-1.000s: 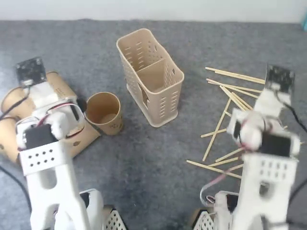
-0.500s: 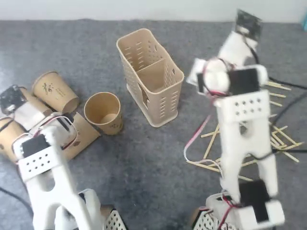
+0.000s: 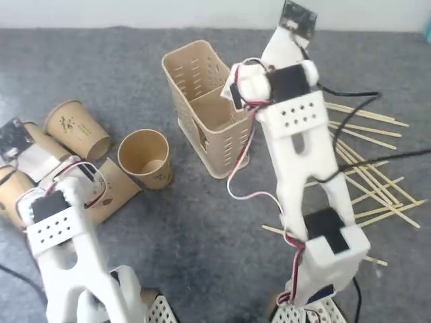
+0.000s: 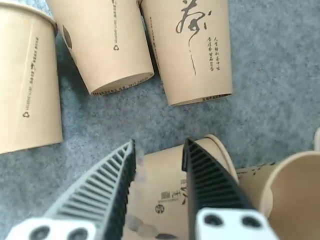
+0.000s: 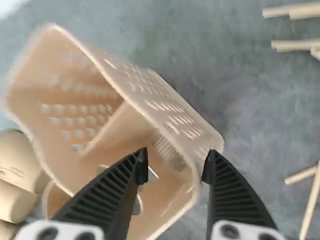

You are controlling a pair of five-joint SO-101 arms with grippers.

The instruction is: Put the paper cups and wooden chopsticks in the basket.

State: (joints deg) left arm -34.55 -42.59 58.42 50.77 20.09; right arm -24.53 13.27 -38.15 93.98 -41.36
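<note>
The tan slotted basket stands upright mid-table. My right arm stretches over its right side. In the right wrist view my right gripper is open, its fingers on either side of the basket's near corner, with nothing seen held. Wooden chopsticks lie scattered at the right. One paper cup sits mouth-up left of the basket and another lies on its side. My left gripper hangs open just above a lying cup, with more cups beyond it.
Grey carpet covers the table. Both arm bases stand at the near edge, and the right arm's cables trail over the chopsticks. Open carpet lies in front of the basket. A pale wall edge runs along the far side.
My right arm has swung from the chopstick pile at the right up and left to the basket. My left arm shifted a little left over the cups, then held still.
</note>
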